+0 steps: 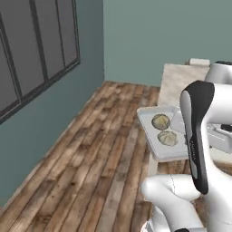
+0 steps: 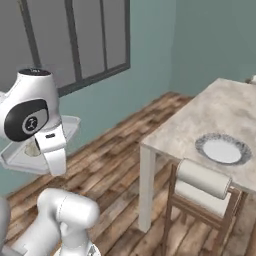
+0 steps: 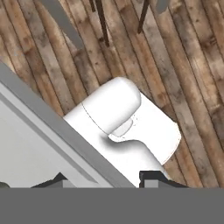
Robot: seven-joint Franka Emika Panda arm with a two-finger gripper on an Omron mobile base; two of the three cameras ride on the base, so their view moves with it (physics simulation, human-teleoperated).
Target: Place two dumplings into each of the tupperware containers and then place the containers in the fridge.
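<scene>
The gripper (image 3: 103, 181) clamps the rim of a tupperware container (image 1: 156, 138), carrying it level above the wooden floor (image 1: 90, 172) so its two dumplings (image 1: 161, 121) stay put for the fridge.

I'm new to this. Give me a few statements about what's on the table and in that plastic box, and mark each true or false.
1. The plastic box has two dumplings in it. True.
2. The box sits flat on the table. False: it is up in the air over the wooden floor.
3. A round plate lies on the table. True.
4. The plate carries a dumpling. False: it is bare.
5. A chair stands at the table. True.
</scene>
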